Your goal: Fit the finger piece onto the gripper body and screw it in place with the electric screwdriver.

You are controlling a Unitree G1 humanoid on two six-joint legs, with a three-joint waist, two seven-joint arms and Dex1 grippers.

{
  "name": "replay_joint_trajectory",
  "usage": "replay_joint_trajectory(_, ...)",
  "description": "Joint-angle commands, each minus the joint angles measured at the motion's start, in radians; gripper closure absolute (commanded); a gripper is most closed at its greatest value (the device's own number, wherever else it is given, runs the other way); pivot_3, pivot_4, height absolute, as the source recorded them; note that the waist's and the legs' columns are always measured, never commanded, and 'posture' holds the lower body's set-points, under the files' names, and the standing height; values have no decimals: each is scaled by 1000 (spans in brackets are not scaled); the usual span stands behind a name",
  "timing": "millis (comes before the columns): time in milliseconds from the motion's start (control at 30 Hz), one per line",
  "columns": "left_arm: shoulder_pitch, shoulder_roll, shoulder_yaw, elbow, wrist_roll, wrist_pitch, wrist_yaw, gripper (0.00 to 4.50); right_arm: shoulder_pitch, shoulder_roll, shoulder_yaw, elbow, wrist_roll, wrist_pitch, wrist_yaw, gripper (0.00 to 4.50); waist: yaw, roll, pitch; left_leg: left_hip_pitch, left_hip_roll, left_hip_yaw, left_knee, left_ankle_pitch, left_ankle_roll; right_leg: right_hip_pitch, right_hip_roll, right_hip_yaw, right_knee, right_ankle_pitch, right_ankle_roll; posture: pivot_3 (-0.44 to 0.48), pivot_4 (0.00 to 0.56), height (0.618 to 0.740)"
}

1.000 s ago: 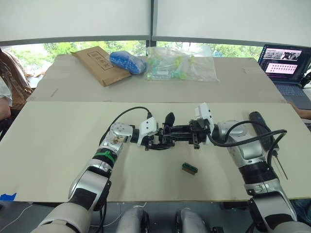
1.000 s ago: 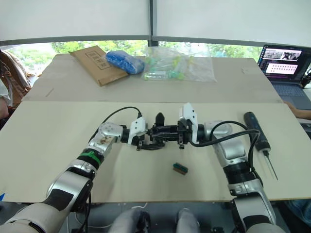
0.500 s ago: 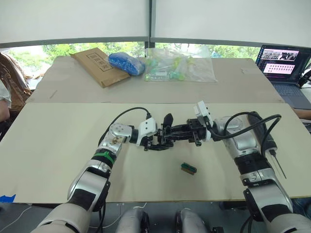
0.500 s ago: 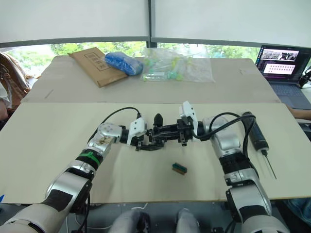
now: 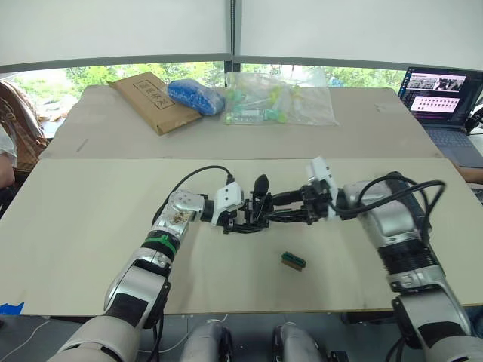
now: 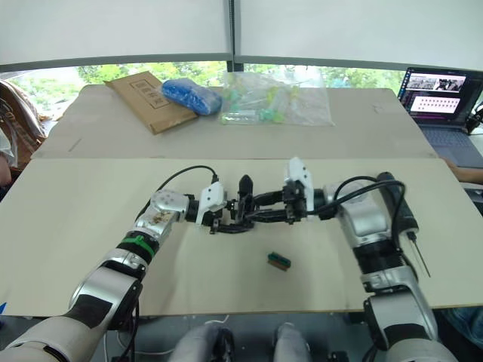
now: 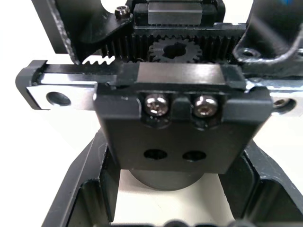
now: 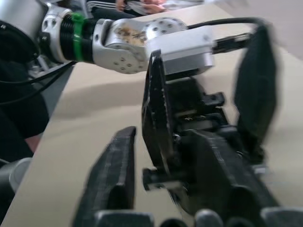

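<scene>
At the middle of the table my left gripper [image 5: 243, 217] is shut on the gripper body [image 5: 255, 213], whose pointed black finger [image 5: 261, 185] sticks up. Its rack, pinion and a two-screw carriage block [image 7: 170, 118] show close in the left wrist view. My right gripper [image 5: 273, 211] reaches in from the right, right up against the body. A thin black wedge, the finger piece [image 8: 155, 118], stands between its fingers [image 8: 113, 184], and they are opening. The electric screwdriver [image 6: 405, 219] lies on the table beyond my right arm, partly hidden by arm and cable.
A small green-and-brown block [image 5: 294, 261] lies nearer the front edge. At the back lie a cardboard envelope [image 5: 147, 102], a blue bag [image 5: 196, 96] and a clear plastic bag [image 5: 279, 98]. A laptop [image 5: 445, 98] stands far right, and a person [image 5: 11, 128] sits at the left edge.
My right wrist has rolled and its forearm has swung while the gripper stayed at the gripper body. The left gripper and the body have held still.
</scene>
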Motion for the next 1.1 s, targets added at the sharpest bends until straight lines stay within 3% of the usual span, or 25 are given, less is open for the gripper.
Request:
replay_joint_trajectory(33,-3,2,10,-20,-5,-3,-11,2185,-16,-117,-92,-141,59,65,31,2148,3,0,0,0,0,0,0,0,0,0,0,0,0,0,0,0,150,732)
replay_joint_trajectory(267,18,21,4,-25,7,25,-10,2185,66,-364,-178,-225,66,173,51,2148,5,-1,0,0,1,-1,0,0,0,1,-1,0,-2,0,0,0,150,732)
replay_joint_trajectory(367,52,64,7,-81,-4,57,-46,816,103,-460,-204,-195,18,262,-24,2148,2,-1,0,1,1,-1,0,0,0,0,-1,0,-2,0,0,0,150,732)
replay_joint_trajectory(433,92,118,23,-183,-30,107,-75,0,140,-550,-199,-158,-19,343,-50,1615,1,-1,0,0,1,-1,0,0,0,-1,-2,1,-2,0,-1,0,150,732)
replay_joint_trajectory(567,209,277,82,-596,-188,385,-162,0,158,-638,-131,-62,-158,413,-182,256,-8,0,1,1,2,-1,-1,0,0,-1,-3,1,-2,0,-1,0,150,732)
replay_joint_trajectory(600,231,317,96,-699,-235,465,-173,0,161,-644,-117,-42,-189,393,-201,48,-7,0,1,0,2,-1,-1,0,0,-2,-4,1,-2,0,-1,0,150,732)
replay_joint_trajectory(700,274,422,146,-969,-380,675,-183,0,130,-648,-66,47,-253,437,-233,48,-2,0,1,1,2,-1,0,0,0,-1,-5,1,-2,0,-1,0,150,732)
replay_joint_trajectory(800,277,509,188,-1163,-521,862,-169,0,67,-617,-14,199,-336,353,-278,48,-1,1,1,1,1,-2,0,0,0,1,-5,1,-3,-1,0,0,150,732)
replay_joint_trajectory(867,263,566,229,-1239,-625,966,-172,0,-8,-565,17,335,-380,339,-325,48,0,5,2,1,1,-2,0,0,0,1,-5,2,-3,-1,0,0,150,732)
replay_joint_trajectory(933,234,556,275,-1283,-691,1013,-104,0,-87,-512,34,494,-419,328,-363,48,-8,4,2,2,1,-1,0,0,-1,2,-1,2,-2,-2,1,0,150,732)
replay_joint_trajectory(1100,215,564,296,-1336,-741,1037,-25,0,-229,-428,51,748,-471,320,-375,48,-7,6,3,4,1,0,-2,1,-2,3,0,3,-2,-3,1,0,150,732)
